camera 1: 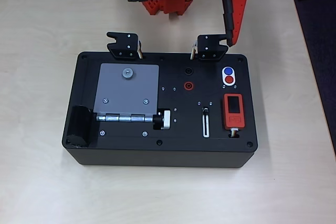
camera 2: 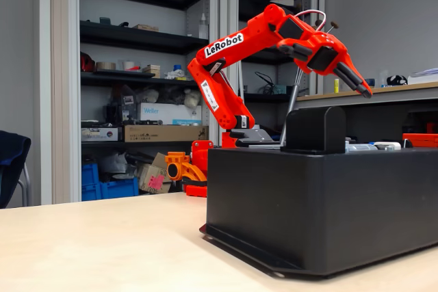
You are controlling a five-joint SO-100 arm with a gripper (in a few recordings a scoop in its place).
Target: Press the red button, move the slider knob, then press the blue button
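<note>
Resting on a pale wooden table [camera 1: 42,35], shelves [camera 2: 137,52] behind; gripper [camera 1: 181,11] spread wide.

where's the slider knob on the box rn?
Overhead view: the tiny dark slider knob sits at the top end of the narrow white-edged slot, right half of the black box, just left of the orange-red rectangular device.

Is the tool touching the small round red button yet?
Apart. In the fixed view, the orange tool hangs in the air well above the black box; the overhead view shows the red button uncovered.
</note>
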